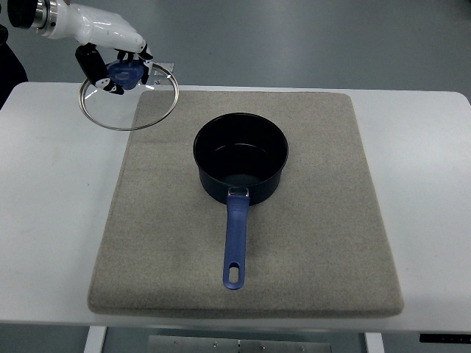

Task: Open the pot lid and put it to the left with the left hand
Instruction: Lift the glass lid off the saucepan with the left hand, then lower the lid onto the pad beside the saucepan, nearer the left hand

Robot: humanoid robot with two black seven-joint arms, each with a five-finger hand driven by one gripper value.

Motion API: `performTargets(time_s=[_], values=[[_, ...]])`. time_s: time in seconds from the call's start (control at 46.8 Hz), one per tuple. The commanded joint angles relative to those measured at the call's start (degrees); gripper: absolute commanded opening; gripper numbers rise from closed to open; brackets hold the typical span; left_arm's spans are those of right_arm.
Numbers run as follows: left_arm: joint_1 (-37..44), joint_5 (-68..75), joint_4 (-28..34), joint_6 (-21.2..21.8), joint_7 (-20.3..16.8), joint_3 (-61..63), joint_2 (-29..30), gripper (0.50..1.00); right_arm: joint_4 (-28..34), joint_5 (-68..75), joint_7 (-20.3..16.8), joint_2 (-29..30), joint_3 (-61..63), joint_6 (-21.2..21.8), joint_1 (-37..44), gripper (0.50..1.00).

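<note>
- Left hand: enters from the far left, fingers pinching the blue knob of the glass lid.
- Lid: already off the pot, at the far-left corner, overlapping the mat edge and the white table; whether it rests or hangs cannot be told.
- Remaining, by judgement: setting down and release.
- Pot: mid-mat, uncovered, empty; blue handle points near.

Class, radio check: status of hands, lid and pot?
Left hand shut on lid knob. Glass lid off pot, over mat's far-left corner. Right hand unseen. Nothing obstructing.
</note>
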Motion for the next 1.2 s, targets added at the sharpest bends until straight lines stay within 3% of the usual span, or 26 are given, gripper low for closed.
performTargets(time_s=[0.0, 0.513, 0.876, 1.175], values=[[0.8, 0.0, -0.8, 0.0, 0.0, 0.0, 0.5, 0.500, 0.0, 0.0, 0.0, 0.0, 0.0, 0.0, 0.0, 0.917], [6.7, 2.6, 0.9, 0.4, 0.0, 0.1, -1.7, 0.500, 0.0, 0.0, 0.0, 0.0, 0.0, 0.0, 0.0, 0.917], [9.2, 3.8, 4.7, 0.6, 0.0, 0.0, -7.5, 0.500, 0.0, 0.0, 0.0, 0.0, 0.0, 0.0, 0.0, 0.917], [10.3, 3.3, 5.1, 3.8, 0.0, -0.1, -9.3, 0.500, 0.0, 0.0, 0.0, 0.0, 0.0, 0.0, 0.0, 0.917]])
